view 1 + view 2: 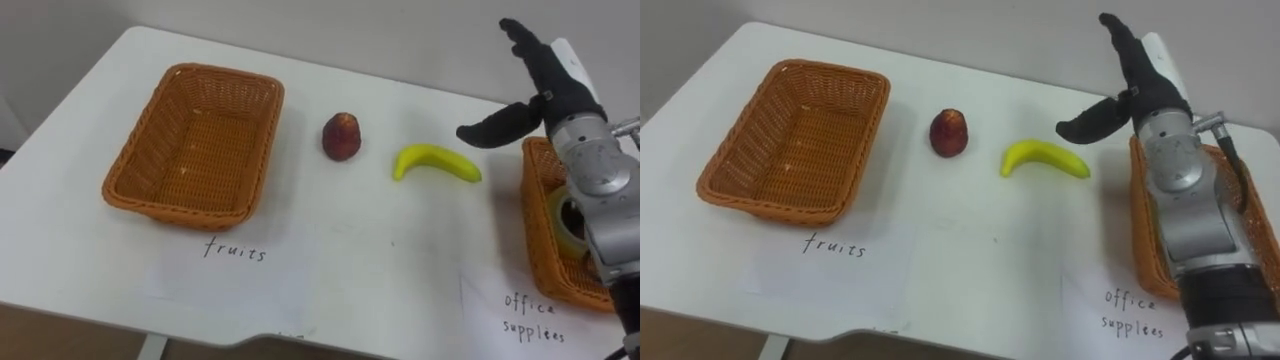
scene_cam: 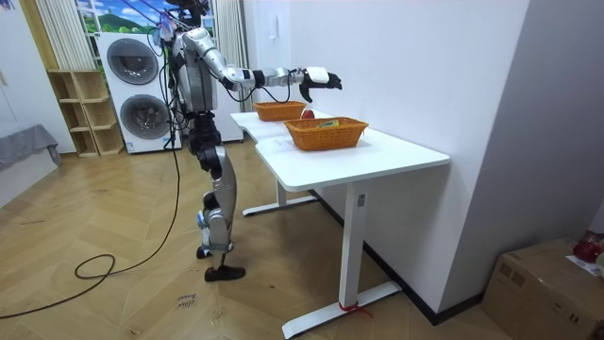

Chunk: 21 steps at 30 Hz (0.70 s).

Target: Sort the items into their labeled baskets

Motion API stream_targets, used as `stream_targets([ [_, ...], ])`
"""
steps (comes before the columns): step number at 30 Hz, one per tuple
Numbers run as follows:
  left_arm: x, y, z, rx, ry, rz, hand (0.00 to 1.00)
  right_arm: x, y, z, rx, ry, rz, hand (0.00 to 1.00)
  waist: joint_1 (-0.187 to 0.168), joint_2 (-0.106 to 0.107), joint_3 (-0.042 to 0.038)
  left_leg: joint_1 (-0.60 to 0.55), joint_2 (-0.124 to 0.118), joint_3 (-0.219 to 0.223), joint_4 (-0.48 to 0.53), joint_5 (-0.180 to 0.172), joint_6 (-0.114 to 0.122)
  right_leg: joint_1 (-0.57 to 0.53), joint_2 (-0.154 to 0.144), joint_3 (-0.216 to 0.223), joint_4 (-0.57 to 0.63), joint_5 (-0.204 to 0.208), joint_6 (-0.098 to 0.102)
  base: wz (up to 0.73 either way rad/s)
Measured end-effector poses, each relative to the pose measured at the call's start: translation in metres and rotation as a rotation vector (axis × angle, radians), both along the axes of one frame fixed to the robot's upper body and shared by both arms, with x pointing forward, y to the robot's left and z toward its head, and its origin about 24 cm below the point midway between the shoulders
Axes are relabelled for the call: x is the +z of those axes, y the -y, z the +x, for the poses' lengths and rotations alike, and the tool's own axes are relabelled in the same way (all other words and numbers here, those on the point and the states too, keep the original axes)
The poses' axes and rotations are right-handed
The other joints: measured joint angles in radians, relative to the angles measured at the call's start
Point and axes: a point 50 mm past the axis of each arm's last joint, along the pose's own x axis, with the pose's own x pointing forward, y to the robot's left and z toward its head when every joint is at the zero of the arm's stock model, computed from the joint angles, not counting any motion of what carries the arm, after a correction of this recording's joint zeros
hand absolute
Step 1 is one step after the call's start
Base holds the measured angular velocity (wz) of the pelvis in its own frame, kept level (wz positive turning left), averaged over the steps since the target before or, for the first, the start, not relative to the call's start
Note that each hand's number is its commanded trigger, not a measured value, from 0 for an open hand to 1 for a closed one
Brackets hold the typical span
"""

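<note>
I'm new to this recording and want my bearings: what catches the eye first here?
The robot's right hand stands out first, open and held above the far right of the white table. Just left of it lie a banana and a red fruit. They sit between the empty left basket and the right basket, which is partly under the arm.

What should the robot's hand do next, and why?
Probably lower the open right hand onto the banana beside it and grasp it: the banana and the red fruit lie on the table, outside the empty fruits basket.
</note>
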Motion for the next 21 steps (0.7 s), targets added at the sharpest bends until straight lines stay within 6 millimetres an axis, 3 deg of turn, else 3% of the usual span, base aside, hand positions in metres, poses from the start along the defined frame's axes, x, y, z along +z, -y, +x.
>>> stream_targets([
  [5,0.001,-0.002,0.005,0.0,0.011,0.002,0.0,-0.003,-0.006,0.001,0.023,-0.014,-0.031,0.0,0.004,0.006,-0.0045,-0.026,0.0,0.007,0.001,0.0,0.0,-0.024,-0.001,0.004,0.002,0.002,-0.003,-0.03],
  [14,0.006,-0.006,0.049,-0.068,0.108,0.017,0.0,0.005,-0.017,0.026,0.047,-0.033,-0.09,0.0,0.022,0.01,-0.0046,-0.11,0.001,0.018,0.019,0.01,-0.001,-0.107,0.0,0.018,0.007,0.015,-0.013,-0.02],
  [21,0.005,0.002,0.06,-0.066,0.158,-0.018,0.0,0.01,-0.019,0.032,0.056,-0.011,-0.154,0.0,0.032,0.008,-0.0022,-0.122,0.0,0.014,0.012,0.013,-0.001,-0.121,0.002,0.015,0.0,0.018,-0.013,0.0],
])
